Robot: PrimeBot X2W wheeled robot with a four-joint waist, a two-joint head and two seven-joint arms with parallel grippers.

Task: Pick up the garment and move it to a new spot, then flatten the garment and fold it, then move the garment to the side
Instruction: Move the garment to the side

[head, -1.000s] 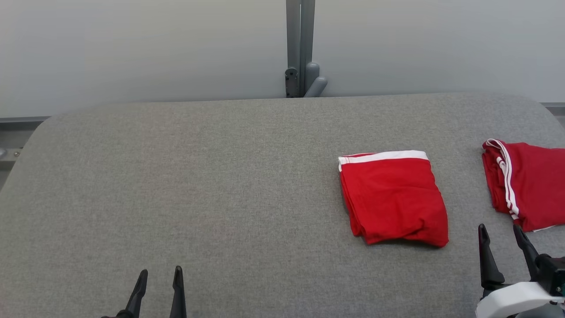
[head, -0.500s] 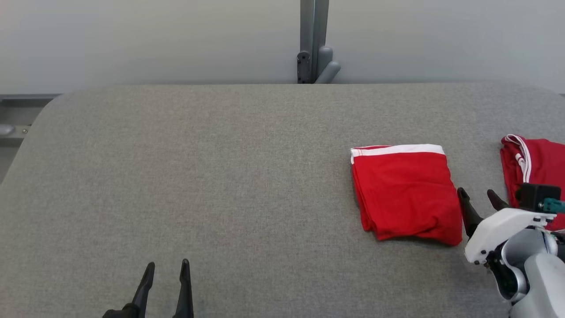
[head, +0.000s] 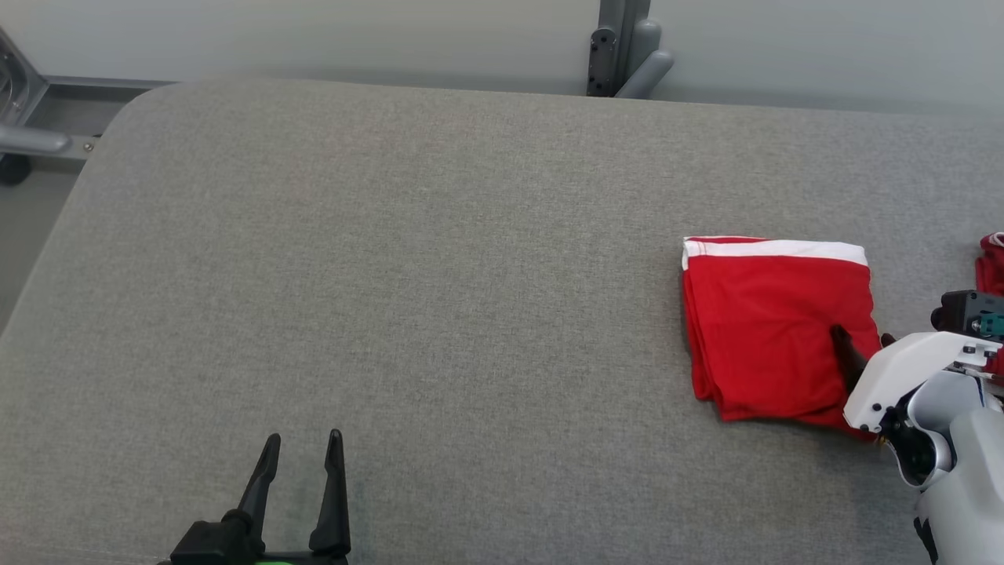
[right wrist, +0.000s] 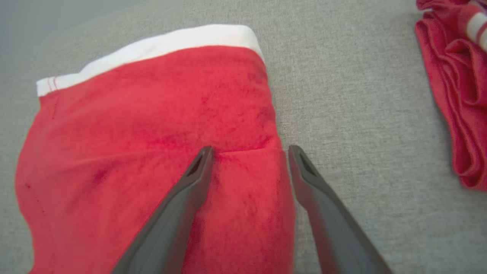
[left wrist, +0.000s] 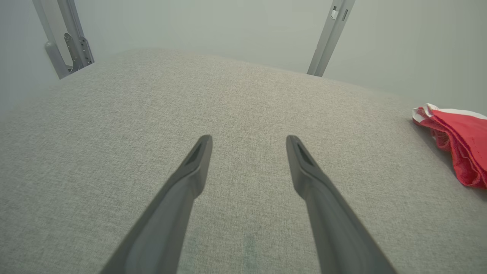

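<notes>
The folded red garment [head: 769, 322] with a white band along its far edge lies flat on the right part of the grey padded table [head: 392, 275]. My right gripper [head: 863, 339] is open and straddles the garment's right edge. In the right wrist view its left finger rests over the red cloth [right wrist: 152, 125] and its right finger over bare table just beside the edge, the gripper [right wrist: 249, 152] holding nothing. My left gripper [head: 302, 443] stands open at the near left, far from the garment, with bare table under it [left wrist: 249, 142]. The garment's edge [left wrist: 460, 133] shows at the right of that view.
A second red garment with white stripes [head: 990, 267] lies bunched at the table's far right, close to my right arm [right wrist: 452, 95]. A grey metal post [head: 623, 47] stands behind the table's far edge. The table's rounded left corner borders a metal frame [head: 31, 141].
The head camera has shifted, sliding the scene right and up. My right gripper has moved forward and left from between the two garments onto the folded garment's right edge. The left gripper stays put.
</notes>
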